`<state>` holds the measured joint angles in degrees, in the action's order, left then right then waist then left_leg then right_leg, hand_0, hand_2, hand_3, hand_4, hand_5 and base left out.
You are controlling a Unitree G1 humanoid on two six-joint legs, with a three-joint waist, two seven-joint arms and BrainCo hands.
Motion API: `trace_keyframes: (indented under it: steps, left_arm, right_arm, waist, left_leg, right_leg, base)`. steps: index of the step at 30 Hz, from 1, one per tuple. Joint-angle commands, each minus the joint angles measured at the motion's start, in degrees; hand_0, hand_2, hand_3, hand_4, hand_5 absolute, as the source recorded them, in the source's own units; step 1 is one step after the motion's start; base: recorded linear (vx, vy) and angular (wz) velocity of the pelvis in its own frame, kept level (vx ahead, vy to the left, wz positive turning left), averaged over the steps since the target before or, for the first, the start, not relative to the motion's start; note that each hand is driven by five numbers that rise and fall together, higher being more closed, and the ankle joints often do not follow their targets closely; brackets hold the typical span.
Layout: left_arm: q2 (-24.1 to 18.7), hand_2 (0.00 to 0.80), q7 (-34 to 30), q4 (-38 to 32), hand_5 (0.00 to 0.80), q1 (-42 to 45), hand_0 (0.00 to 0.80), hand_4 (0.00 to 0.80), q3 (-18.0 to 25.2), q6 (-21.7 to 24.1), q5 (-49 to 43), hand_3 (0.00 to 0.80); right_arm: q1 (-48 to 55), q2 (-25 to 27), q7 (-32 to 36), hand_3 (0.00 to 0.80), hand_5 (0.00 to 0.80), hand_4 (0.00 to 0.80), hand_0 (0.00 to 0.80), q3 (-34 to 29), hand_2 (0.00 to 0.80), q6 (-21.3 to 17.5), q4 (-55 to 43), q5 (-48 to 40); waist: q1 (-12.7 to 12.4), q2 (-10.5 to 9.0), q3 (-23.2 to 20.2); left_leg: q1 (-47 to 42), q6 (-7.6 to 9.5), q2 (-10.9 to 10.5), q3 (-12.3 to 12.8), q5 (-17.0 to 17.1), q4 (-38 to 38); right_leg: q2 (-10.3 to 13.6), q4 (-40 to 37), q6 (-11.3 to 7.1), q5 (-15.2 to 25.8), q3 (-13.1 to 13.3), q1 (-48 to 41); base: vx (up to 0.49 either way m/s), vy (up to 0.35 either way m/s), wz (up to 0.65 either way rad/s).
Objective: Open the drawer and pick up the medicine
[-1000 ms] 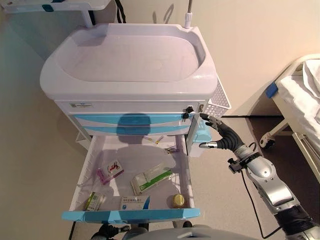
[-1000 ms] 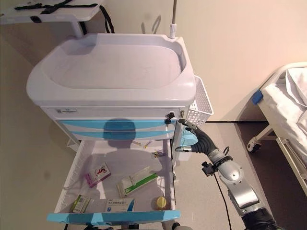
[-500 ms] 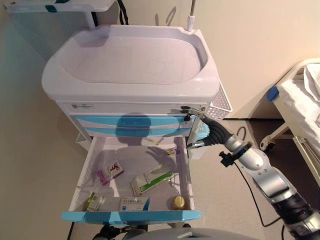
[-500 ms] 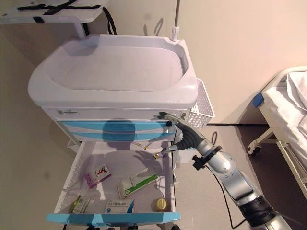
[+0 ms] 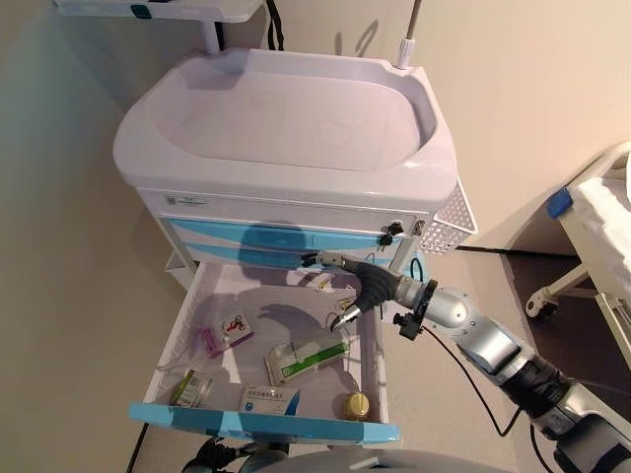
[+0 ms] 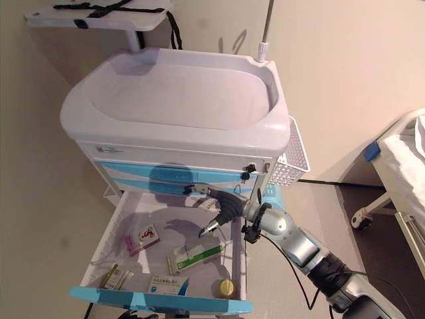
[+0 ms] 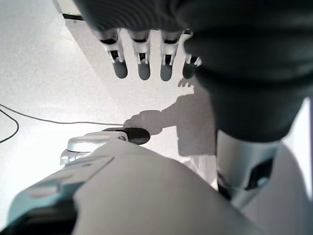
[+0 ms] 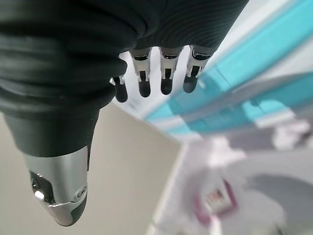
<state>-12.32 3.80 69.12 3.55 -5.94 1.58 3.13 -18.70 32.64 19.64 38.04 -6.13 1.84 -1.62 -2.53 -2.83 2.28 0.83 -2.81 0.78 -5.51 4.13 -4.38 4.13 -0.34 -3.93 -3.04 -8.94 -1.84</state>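
The cart's lowest drawer [image 5: 261, 426] stands pulled out, its blue front nearest me. Inside lie a pink box [image 5: 225, 332], a green-and-white packet [image 5: 308, 357], a white-and-blue box [image 5: 269, 399], a small green box [image 5: 190, 387] and a yellow-capped bottle [image 5: 355, 404]. My right hand [image 5: 360, 286] hovers open over the drawer's back right part, fingers straight, above and behind the packet, holding nothing. Its wrist view shows straight fingers [image 8: 161, 73] and the pink box [image 8: 215, 198] blurred beyond. My left hand [image 7: 142, 63] shows below the drawer front, open and hanging over the floor.
Two shut blue drawers [image 5: 276, 241] sit above the open one, under the cart's white tray top [image 5: 286, 118]. A white wire basket [image 5: 449, 222] hangs on the cart's right side. A bed [image 5: 601, 217] stands at the far right. Small loose items [image 5: 322, 283] lie at the drawer's back.
My right hand has swung left from beside the cart's right side to over the open drawer. The camera has shifted, so the whole cart sits further right.
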Motion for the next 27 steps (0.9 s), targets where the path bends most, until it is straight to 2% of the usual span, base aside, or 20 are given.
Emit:
trace_keyframes:
  steps: [1, 7, 12, 20, 27]
  left_arm:
    - [-0.77, 0.000, -0.19, 3.46, 0.000, -2.32, 0.000, 0.000, -0.41, 0.15, -0.66, 0.000]
    - [-0.51, 0.000, 0.25, 3.23, 0.000, -2.45, 0.000, 0.000, -1.01, 0.05, -0.86, 0.000]
    - [-0.41, 0.000, 0.63, 3.22, 0.000, -2.64, 0.000, 0.000, -1.77, -0.19, -0.83, 0.000]
    - [-0.21, 0.000, 1.33, 2.60, 0.000, -3.78, 0.000, 0.000, -3.52, 0.20, -0.48, 0.000]
    - [0.13, 0.000, 1.86, 2.51, 0.000, -5.69, 0.000, 0.000, -4.22, 0.41, 1.09, 0.000]
  right_arm:
    - [-1.92, -2.44, -1.05, 0.000, 0.000, 0.000, 0.000, 1.52, 0.000, -2.03, 0.40, 7.31]
    - [-1.10, -5.64, -3.79, 0.000, 0.000, 0.000, 0.000, 3.45, 0.000, -2.00, 8.40, 17.25]
    - [-0.87, -8.18, -6.88, 0.000, 0.000, 0.000, 0.000, 3.82, 0.000, -1.57, 14.92, 21.46]
    - [-2.76, -9.03, -11.29, 0.000, 0.000, 0.000, 0.000, 3.61, 0.000, -1.65, 20.12, 23.93]
    - [-3.62, -9.40, -13.66, 0.000, 0.000, 0.000, 0.000, 2.70, 0.000, -1.35, 21.35, 23.26]
  waist:
    - [-0.91, -2.06, 0.83]
    - [-1.40, -1.53, 1.76]
    - [-1.75, -1.09, 2.59]
    - [-2.54, 0.51, 6.03]
    - [-2.69, 1.20, 8.42]
  left_leg:
    - [1.36, 2.03, -3.65, -0.46, -5.06, 3.51]
    - [1.98, 2.09, -4.03, -1.68, -4.89, 3.82]
    - [2.46, 2.17, -4.35, -2.42, -4.80, 4.23]
    - [5.23, 2.36, -5.28, -3.78, -4.08, 5.48]
    - [7.60, 2.41, -5.30, -3.73, -3.12, 6.16]
  right_leg:
    - [0.96, 2.32, -2.22, 2.94, -0.93, 4.78]
    - [1.29, 2.82, -2.19, 2.62, -1.85, 5.07]
    - [1.50, 3.23, -2.15, 2.46, -2.32, 5.28]
    - [2.44, 4.74, -2.11, 2.50, -3.29, 7.61]
    - [2.91, 4.40, -2.34, 3.90, -3.66, 9.58]
  base:
    - [-0.010, -0.003, 0.10]
    - [-0.006, -0.002, 0.10]
    - [-0.006, -0.004, 0.11]
    - [-0.055, 0.012, 0.08]
    - [-0.040, 0.008, 0.04]
